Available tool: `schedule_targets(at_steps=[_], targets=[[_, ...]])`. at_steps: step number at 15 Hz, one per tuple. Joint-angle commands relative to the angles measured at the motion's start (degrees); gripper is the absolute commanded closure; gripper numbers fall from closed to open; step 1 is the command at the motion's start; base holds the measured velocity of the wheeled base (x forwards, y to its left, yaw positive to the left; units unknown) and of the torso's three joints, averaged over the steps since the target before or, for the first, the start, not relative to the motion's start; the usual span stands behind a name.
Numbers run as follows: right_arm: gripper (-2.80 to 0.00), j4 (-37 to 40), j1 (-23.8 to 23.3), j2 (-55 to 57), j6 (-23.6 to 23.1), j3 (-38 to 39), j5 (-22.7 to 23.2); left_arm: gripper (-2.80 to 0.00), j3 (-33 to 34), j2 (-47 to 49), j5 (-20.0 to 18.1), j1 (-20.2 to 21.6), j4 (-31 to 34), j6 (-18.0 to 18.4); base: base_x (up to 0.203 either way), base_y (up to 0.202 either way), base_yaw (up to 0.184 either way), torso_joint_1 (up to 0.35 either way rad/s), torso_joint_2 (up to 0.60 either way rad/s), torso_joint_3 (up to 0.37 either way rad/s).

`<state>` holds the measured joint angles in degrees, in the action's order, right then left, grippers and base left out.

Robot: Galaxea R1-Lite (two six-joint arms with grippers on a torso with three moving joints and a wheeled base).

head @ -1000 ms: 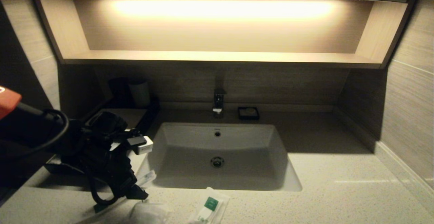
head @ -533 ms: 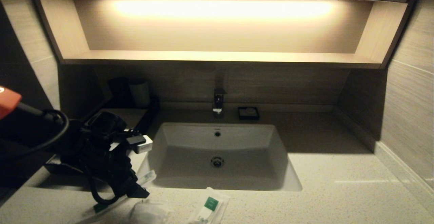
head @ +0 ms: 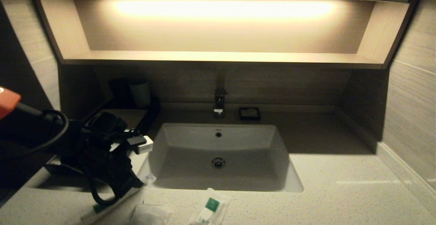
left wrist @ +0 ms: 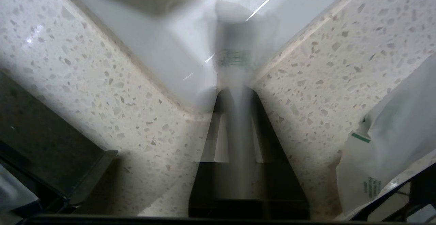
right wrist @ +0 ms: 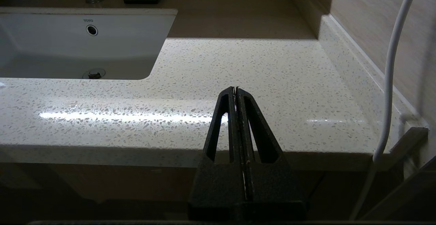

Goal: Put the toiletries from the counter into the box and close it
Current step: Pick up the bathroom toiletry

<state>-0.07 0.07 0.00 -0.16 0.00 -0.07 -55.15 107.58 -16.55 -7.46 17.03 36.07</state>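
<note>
My left gripper (head: 138,183) is down on the counter (head: 340,191) at the sink's front left corner. It is shut on the long thin packet (left wrist: 235,56), which runs between its fingers and pokes out over the basin corner. The packet's other end with a green label (head: 98,207) lies on the counter. The shorter packet (head: 211,208) and the small puffy packet (head: 150,214) lie at the front edge. The black box (head: 150,117) stands behind the left arm, mostly hidden by it. My right gripper (right wrist: 236,90) is shut and empty, off the counter's front right edge.
The white sink (head: 218,150) fills the middle, with the faucet (head: 219,102) and a small black soap dish (head: 249,113) behind it. Two cups (head: 140,92) stand at the back of the box. A wall closes off the right side.
The left gripper's fingers have closed on the long thin packet, and its end by the sink has pulled in slightly. The other packets have not moved.
</note>
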Motion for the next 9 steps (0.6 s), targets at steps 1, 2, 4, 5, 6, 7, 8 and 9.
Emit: schedule_targets(at_steps=[1, 2, 4, 5, 6, 7, 8, 9], targets=[[0.00, 0.0, 0.0, 0.0, 0.0, 0.1, 0.0, 0.00, 0.1, -0.2, 0.0, 0.0, 0.3, 0.2, 0.000, 0.000, 0.000, 0.000, 0.00, 0.000], [0.00, 0.0, 0.0, 0.0, 0.0, 0.1, 0.0, 0.00, 0.1, -0.5, -0.1, 0.0, 0.3, 0.1, 0.000, 0.000, 0.000, 0.000, 0.00, 0.000], [0.00, 0.0, 0.0, 0.0, 0.0, 0.0, 0.0, 0.00, 0.3, -1.3, -0.1, 0.0, 0.4, 0.0, 0.000, 0.000, 0.000, 0.000, 0.00, 0.000], [0.00, 0.0, 0.0, 0.0, 0.0, 0.1, 0.0, 0.00, 0.3, -1.9, 0.0, 0.0, 0.5, 0.0, 0.000, 0.000, 0.000, 0.000, 0.00, 0.000], [0.00, 0.0, 0.0, 0.0, 0.0, 0.1, -0.1, 0.00, 0.4, -2.6, 0.1, 0.0, 0.5, -0.1, 0.000, 0.000, 0.000, 0.000, 0.00, 0.000], [0.00, 0.0, 0.0, 0.0, 0.0, 0.1, 0.0, 0.00, 0.4, -3.4, 0.1, 0.1, 0.5, -0.2, 0.000, 0.000, 0.000, 0.000, 0.00, 0.000], [0.00, 0.0, 0.0, 0.0, 0.0, 0.1, 0.0, 0.00, 0.4, -4.4, 0.2, 0.1, 0.6, -0.4, 0.000, 0.000, 0.000, 0.000, 0.00, 0.000], [0.00, 0.0, 0.0, 0.0, 0.0, 0.1, 0.0, 0.00, 0.4, -5.8, 0.2, 0.1, 0.7, -0.7, 0.000, 0.000, 0.000, 0.000, 0.00, 0.000]])
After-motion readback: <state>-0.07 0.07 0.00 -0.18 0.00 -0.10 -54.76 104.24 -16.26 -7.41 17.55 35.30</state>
